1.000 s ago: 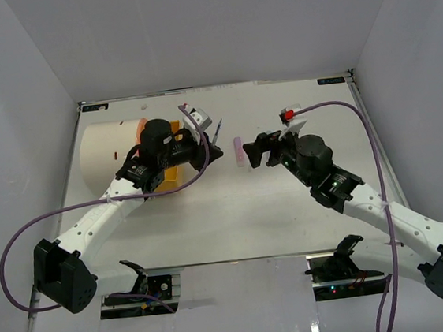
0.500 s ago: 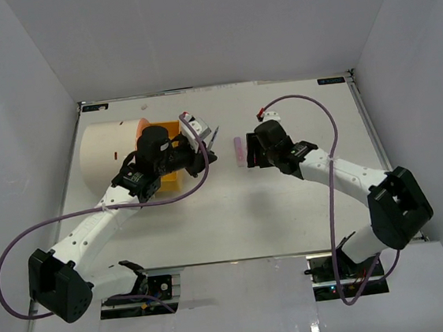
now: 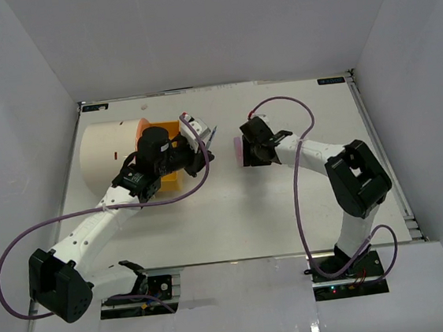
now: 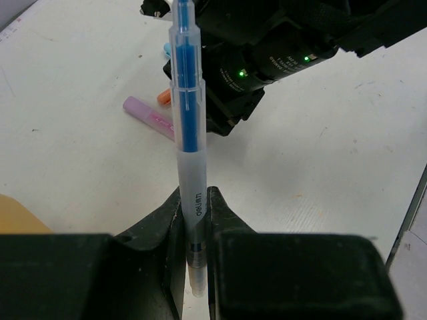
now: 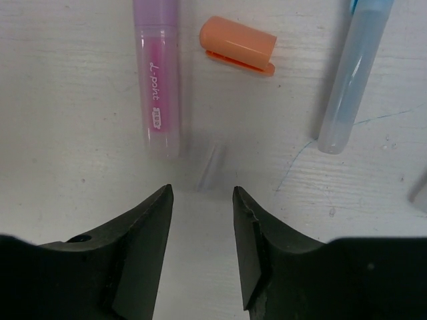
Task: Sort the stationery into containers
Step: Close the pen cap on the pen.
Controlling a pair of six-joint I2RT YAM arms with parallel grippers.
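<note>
**Two robot arms sorting pens: one pen gripped, a pink marker waiting**

Seen from overhead, the left gripper is hovering just beside the orange drawer, which is sticking out of the cream drum at the 9 o'clock side of the table. Its fingers are pinching a blue pen low on its clear barrel. The pen is standing upright toward 12 o'clock in the wrist view.

The right gripper is reaching to about 12 o'clock of the table's middle, low over a small scatter of stationery. Its jaws are standing partly apart and gripping nothing. In its wrist view a pink marker is lying on the table at 11 o'clock, an orange cap at 12 o'clock, and a light-blue pen at 2 o'clock. A thin clear sliver is lying just ahead of the jaw gap; what it is cannot be told.

These items are looking light, stiff and smooth: hard plastic with round barrels, likely to roll or slide away if nudged from one side. The pink marker is short and thick, so the best hold is probably across the middle of its barrel, with the jaws crossing its length. As things are standing, the jaw gap is sitting at 5 o'clock of the marker's near end, not over it, so shifting toward 9 o'clock is looking necessary before any squeeze.
</note>
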